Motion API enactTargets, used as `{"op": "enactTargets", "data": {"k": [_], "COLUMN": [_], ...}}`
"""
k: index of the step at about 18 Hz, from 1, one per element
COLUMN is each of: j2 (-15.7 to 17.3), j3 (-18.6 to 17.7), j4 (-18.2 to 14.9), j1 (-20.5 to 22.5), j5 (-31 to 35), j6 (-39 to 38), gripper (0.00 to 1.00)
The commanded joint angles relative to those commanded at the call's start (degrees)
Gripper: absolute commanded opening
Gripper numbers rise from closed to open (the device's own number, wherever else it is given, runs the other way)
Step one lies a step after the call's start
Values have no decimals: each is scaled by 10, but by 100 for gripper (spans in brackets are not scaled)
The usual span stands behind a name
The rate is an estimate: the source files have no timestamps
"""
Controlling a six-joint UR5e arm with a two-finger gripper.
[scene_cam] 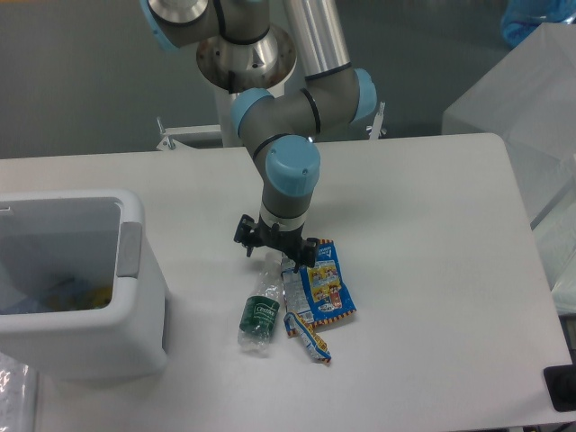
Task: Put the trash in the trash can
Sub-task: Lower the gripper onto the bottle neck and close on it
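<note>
On the white table lies the trash: a crushed clear bottle (261, 311) with a green label, a flat blue snack wrapper (326, 290) with an orange edge, and a small twisted wrapper (309, 337). My gripper (275, 255) hangs low just above the bottle's top end and the blue wrapper's upper left corner. Its fingers point down and away from the camera, and they are open. The trash can (135, 261), a large white boxy bin with a grey side panel, stands at the left.
Some litter shows inside the bin (72, 292). A translucent white box (526, 108) stands off the table's right edge. A dark object (562, 387) sits at the lower right corner.
</note>
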Motion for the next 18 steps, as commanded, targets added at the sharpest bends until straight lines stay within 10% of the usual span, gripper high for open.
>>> {"op": "enactTargets", "data": {"k": [18], "j2": [3], "j3": [-1], "j4": [-1], "j1": [-2], "j5": [12], "j6": [2], "gripper": [45]}}
